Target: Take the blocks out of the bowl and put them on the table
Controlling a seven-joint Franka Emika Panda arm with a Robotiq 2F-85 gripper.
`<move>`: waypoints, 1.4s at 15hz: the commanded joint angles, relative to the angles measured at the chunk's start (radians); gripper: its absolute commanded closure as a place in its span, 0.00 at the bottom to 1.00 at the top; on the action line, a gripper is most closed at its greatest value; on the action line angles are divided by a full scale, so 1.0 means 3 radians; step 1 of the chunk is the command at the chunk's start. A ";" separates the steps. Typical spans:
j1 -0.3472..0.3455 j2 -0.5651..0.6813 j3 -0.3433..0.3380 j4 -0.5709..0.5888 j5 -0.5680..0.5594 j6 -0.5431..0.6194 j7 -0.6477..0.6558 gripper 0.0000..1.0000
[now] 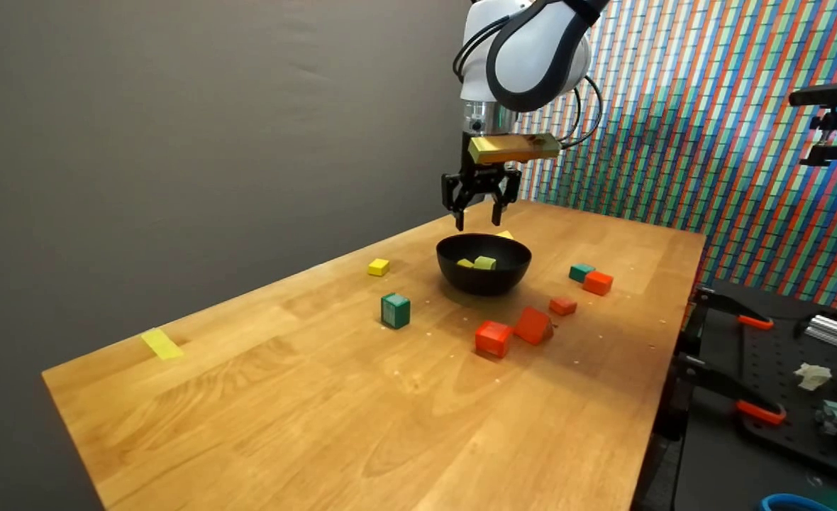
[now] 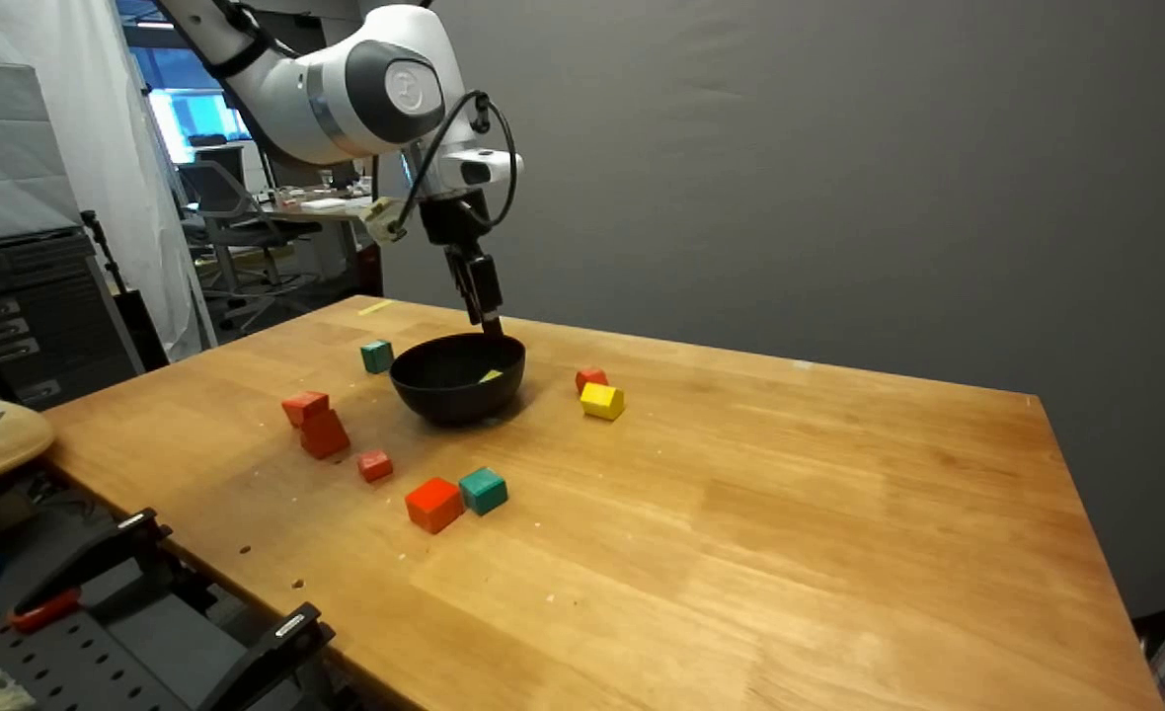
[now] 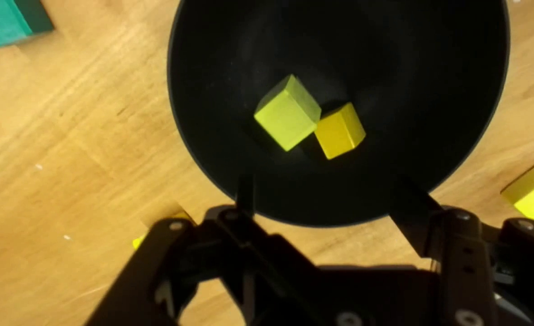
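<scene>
My gripper hangs over the edge of the black bowl, its two fingers spread well apart. The bowl is round, smooth and dull, with a thin rim that shows faintly lighter in my wrist view.

Two blocks lie in the bottom of the bowl. One is a lime-yellow block, a crisp-edged cube turned cornerwise to my wrist camera, its biggest visible face bright and the other two a duller olive. By its corner, touching or nearly so, I cannot tell which, is a golden-yellow block, deeper in colour and smaller to my eye, with one lit face and a more mustard one.

The bowl stands on the desk, light brown with plain wood grain, and more blocks lie around it. In an exterior view, left of the bowl, I see a bright yellow block and a dark green block with a paler patch on one face. In front of the bowl a bright red block sits just beside a slant-sided red block, with a small red block near. Right of the bowl, an orange-red block sits close against a teal block. In an exterior view, also right of the bowl, a bevelled yellow block partly covers a reddish block.
</scene>
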 commanded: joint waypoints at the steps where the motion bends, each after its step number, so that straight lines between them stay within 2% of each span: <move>1: -0.0370 -0.0064 0.0384 -0.0063 0.0150 -0.0007 -0.0227 0.29; 2: -0.0450 0.0013 0.0436 -0.0033 0.0169 0.0042 -0.0291 0.33; 5: -0.0669 0.0168 0.0562 0.0021 0.0250 0.0039 -0.0591 0.13; 6: -0.0724 0.0209 0.0578 0.0030 0.0268 0.0029 -0.0690 0.02; 7: -0.0768 0.0246 0.0587 0.0036 0.0289 0.0028 -0.0782 0.00; 11: -0.0902 0.0370 0.0650 0.0096 0.0408 0.0086 -0.1059 0.01; 17: -0.0854 0.0434 0.0683 0.0205 0.0330 0.0141 -0.1252 0.06; 19: -0.0826 0.0482 0.0684 0.0271 0.0282 0.0132 -0.1297 0.21; 20: -0.0830 0.0501 0.0698 0.0295 0.0282 0.0099 -0.1338 0.24; 21: -0.0835 0.0517 0.0707 0.0303 0.0286 0.0086 -0.1372 0.20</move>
